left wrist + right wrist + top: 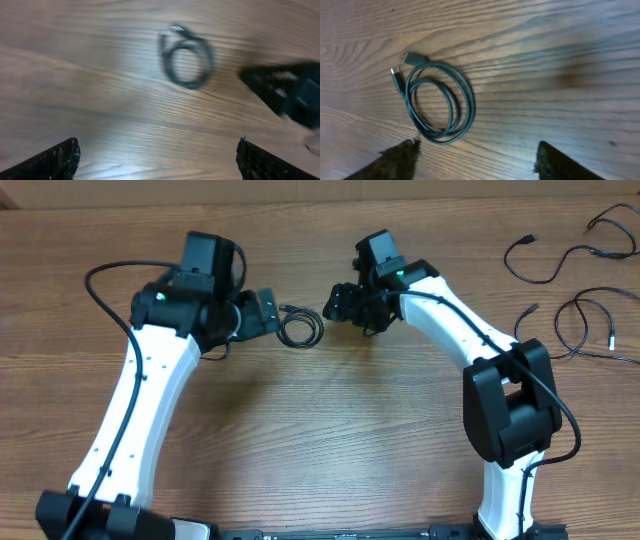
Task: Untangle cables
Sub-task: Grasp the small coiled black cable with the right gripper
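Note:
A thin dark cable wound into a small coil point(300, 342) lies flat on the wooden table between my two grippers, its two plug ends side by side. In the left wrist view the coil point(189, 84) sits well ahead of my left gripper point(159, 152), which is wide open and empty. In the right wrist view the coil point(445, 137) lies just past the left fingertip point(407, 150) of my right gripper point(477, 147), whose jaws stand apart with only bare wood between them. Seen from overhead, the left gripper point(270, 310) and right gripper point(335, 305) face each other across the coil.
Three loose black cables lie spread at the table's far right: one curled point(545, 265), one near the back edge point(612, 222), one in a wide loop point(590, 330). The right gripper point(287, 92) shows at the right of the left wrist view.

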`<state>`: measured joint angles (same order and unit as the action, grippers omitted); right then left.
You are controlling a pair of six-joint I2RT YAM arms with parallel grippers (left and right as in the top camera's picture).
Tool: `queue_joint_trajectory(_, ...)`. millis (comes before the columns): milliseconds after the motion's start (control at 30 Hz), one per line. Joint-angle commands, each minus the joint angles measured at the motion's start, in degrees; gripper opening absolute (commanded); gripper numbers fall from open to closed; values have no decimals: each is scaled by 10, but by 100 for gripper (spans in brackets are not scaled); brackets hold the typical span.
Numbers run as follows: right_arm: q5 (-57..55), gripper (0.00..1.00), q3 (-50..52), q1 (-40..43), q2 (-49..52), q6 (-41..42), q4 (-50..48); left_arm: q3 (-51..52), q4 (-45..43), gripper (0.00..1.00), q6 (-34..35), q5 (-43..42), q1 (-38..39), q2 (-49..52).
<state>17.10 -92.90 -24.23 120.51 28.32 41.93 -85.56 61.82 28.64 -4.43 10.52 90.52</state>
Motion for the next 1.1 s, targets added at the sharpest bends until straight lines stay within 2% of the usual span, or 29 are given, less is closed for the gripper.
queue_joint_trajectory(0,1,67,19,-30,1,7,-39,-9,15,100,27,20,-34,42)
queue_joint_trajectory(133,-9,63,30,-51,1,14,-82,-9,42,100,27,-7,-52,81)
queue_joint_trajectory(333,-75,53,30,-69,4,80,-91,-9,56,100,9,-15,-53,103)
queue_joint_trajectory(667,-61,49,30,-76,49,81,-110,-9,55,100,9,-14,-53,103)
queue_joint_trajectory(800,-33,42,30,-78,50,79,-130,-9,55,100,10,-14,-53,103)
queue_joint_trajectory(1067,-35,39,30,-83,69,79,-139,-9,54,100,14,-14,-53,103)
